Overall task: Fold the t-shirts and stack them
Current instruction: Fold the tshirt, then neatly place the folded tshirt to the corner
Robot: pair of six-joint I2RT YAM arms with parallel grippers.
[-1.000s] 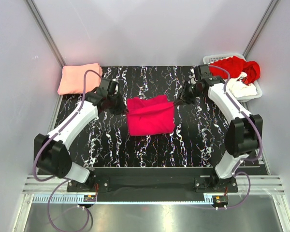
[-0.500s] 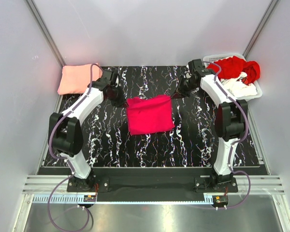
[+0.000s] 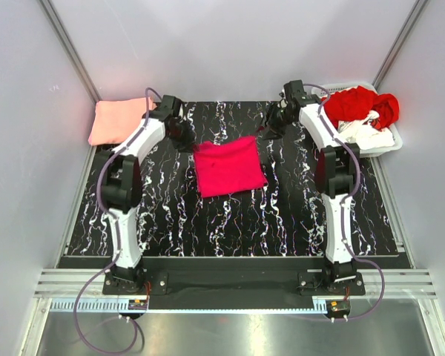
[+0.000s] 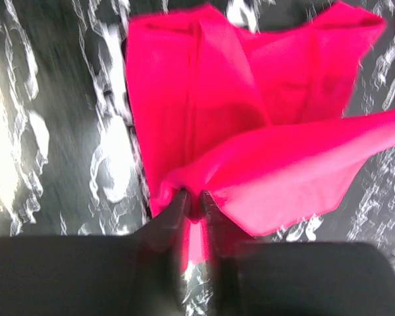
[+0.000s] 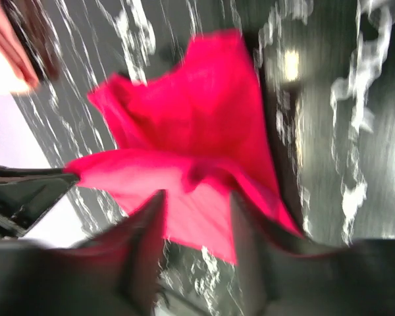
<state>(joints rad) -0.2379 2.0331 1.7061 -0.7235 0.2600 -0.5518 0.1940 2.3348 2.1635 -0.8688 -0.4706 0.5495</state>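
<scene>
Since the arms reached out over the last second, both elbows have gone from bent near the bases to nearly straight, and the claws now sit further toward the back of the surface (image 3: 297,215). The magenta t-shirt (image 3: 230,167) lies folded in a rough square at the middle of the surface, shifted slightly away from the bases against the earlier frame. Left claw (image 4: 192,201): fingers almost together, opening to let go of the shirt's far left corner, which rises as a flap toward them. Right claw (image 5: 196,210): released, fingers well apart at the far right corner, with the cloth edge showing between them. The salmon t-shirt (image 3: 119,121) at the far left has not moved. The basket (image 3: 391,142) at the far right likewise, holding the red t-shirt (image 3: 360,102) and the white t-shirt (image 3: 365,135).
</scene>
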